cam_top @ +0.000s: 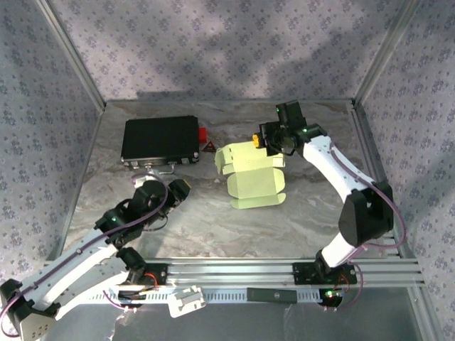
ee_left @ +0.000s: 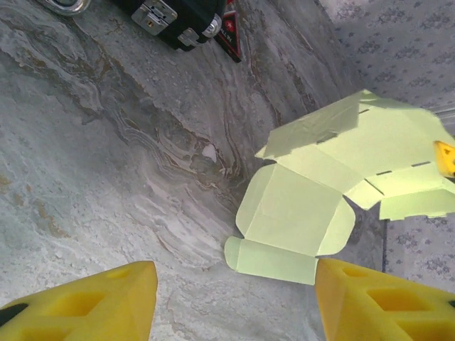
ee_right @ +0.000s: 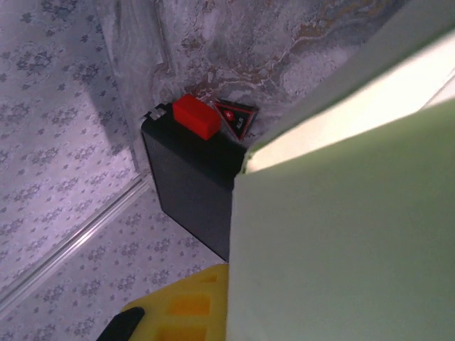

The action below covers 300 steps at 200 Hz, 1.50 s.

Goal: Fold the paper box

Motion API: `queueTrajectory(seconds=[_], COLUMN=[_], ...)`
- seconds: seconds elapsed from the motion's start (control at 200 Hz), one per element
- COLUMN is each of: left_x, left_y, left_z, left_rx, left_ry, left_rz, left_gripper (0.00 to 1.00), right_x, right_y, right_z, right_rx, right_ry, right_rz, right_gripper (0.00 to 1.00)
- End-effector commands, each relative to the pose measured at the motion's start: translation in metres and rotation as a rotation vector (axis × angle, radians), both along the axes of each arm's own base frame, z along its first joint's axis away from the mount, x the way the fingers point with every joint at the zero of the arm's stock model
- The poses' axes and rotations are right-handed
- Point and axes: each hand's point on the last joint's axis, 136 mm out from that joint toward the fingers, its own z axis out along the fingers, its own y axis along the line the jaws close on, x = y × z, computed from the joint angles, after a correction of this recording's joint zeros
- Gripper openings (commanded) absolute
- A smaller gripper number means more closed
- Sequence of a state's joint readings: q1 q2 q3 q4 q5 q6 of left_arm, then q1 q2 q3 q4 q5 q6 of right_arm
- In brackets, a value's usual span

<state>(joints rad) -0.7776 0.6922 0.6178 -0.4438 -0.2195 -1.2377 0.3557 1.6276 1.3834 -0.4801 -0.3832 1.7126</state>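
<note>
Right hand (cam_top: 260, 144) pinched paper box (cam_top: 250, 176) edge; left hand (ee_left: 234, 284) sat open, clear. Thin unsupported flap could've slipped or buckled.

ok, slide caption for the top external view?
Right jaws pinch the partly folded paper box at its far edge; left jaws hover open to its left.

A black case (cam_top: 160, 140) lies far left on the marbled counter (cam_top: 213, 220), with a red block (cam_top: 203, 135) at its right end and a small triangular card (cam_top: 210, 148) just beside.
</note>
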Motion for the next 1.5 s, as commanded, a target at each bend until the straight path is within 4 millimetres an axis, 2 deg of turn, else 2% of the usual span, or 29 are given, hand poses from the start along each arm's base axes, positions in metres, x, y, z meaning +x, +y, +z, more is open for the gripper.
queueTrajectory(seconds=[0.0, 0.155, 0.225, 0.335, 0.425, 0.55, 0.645, 0.775, 0.904, 1.079, 1.089, 1.109, 1.249, 1.374, 1.494], left_x=[0.001, 0.014, 0.023, 0.042, 0.057, 0.068, 0.077, 0.083, 0.093, 0.101, 0.102, 0.103, 0.106, 0.105, 0.096], left_y=[-0.006, -0.022, -0.031, -0.051, -0.071, -0.098, -0.103, -0.116, -0.115, -0.121, -0.121, -0.121, -0.126, -0.131, -0.131], left_z=[0.001, 0.003, 0.009, 0.006, -0.004, -0.018, -0.036, -0.055, -0.070, -0.081, -0.081, -0.081, -0.084, -0.083, -0.075], left_rx=[0.024, 0.092, 0.193, 0.358, 0.484, 0.661, 0.738, 0.760, 0.838, 0.854, 0.855, 0.857, 0.853, 0.843, 0.798], left_ry=[0.001, -0.044, -0.083, -0.118, -0.134, -0.187, -0.175, -0.183, -0.166, -0.185, -0.186, -0.188, -0.208, -0.227, -0.251], left_rz=[-0.050, -0.137, -0.207, -0.330, -0.406, -0.483, -0.506, -0.539, -0.510, -0.503, -0.501, -0.498, -0.494, -0.508, -0.527], left_gripper=[0.59, 0.53, 0.51, 0.49, 0.57, 0.64, 0.64, 0.64, 0.63, 0.53, 0.52, 0.52, 0.39, 0.01, 0.00], right_x=[0.003, -0.009, -0.015, -0.022, -0.025, -0.026, -0.027, -0.028, -0.029, -0.030, -0.035, -0.037, -0.040, -0.041, -0.040], right_y=[0.003, -0.006, -0.012, -0.017, -0.019, -0.021, -0.021, -0.022, -0.021, -0.022, -0.024, -0.024, -0.024, -0.026, -0.027], right_z=[-0.013, -0.040, -0.047, -0.053, -0.051, -0.048, -0.047, -0.046, -0.042, -0.037, -0.046, -0.049, -0.051, -0.054, -0.050], right_rx=[0.025, -0.020, -0.037, -0.039, -0.038, -0.038, -0.034, -0.030, -0.020, -0.020, -0.026, -0.027, -0.025, -0.029, -0.027], right_ry=[0.011, 0.025, 0.033, 0.044, 0.040, 0.041, 0.045, 0.040, 0.033, 0.022, 0.045, 0.054, 0.059, 0.061, 0.026], right_rz=[0.061, 0.084, 0.099, 0.100, 0.100, 0.102, 0.108, 0.107, 0.112, 0.109, 0.109, 0.109, 0.111, 0.110, 0.133], right_gripper=[0.00, 0.00, 0.00, 0.00, 0.00, 0.00, 0.00, 0.00, 0.00, 0.00, 0.00, 0.00, 0.00, 0.00, 0.00])
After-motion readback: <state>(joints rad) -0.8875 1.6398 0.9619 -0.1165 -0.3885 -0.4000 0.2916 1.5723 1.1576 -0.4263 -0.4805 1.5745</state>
